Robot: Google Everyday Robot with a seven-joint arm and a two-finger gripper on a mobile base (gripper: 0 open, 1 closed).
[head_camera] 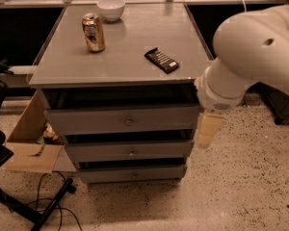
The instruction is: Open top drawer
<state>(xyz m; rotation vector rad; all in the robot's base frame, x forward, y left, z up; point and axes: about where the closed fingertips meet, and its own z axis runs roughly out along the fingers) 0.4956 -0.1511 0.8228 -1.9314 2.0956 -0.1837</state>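
1. The wide grey top drawer (101, 121) sits right under the top of the grey table (135, 71). It has a small round metal knob (128, 121) at the centre of its front and a dark gap above the panel.
2. Two narrower grey drawers (106, 151) are stacked beneath it, each set a little further back.
3. The bulky white robot arm (260, 52) reaches in from the right, past the table's right front corner.
4. The pale tan gripper (209, 129) hangs down from the arm just beside the right end of the top drawer's front, off to the right of the knob. I cannot tell whether it is apart or together, and it holds nothing I can see.
5. On the table stand a copper-coloured drink can (93, 32) and a white round bowl (111, 7) behind it. A dark flat snack bar (162, 60) lies nearer the right edge.
6. A brown cardboard box (29, 148) rests on the speckled floor (241, 191) to the left of the table.
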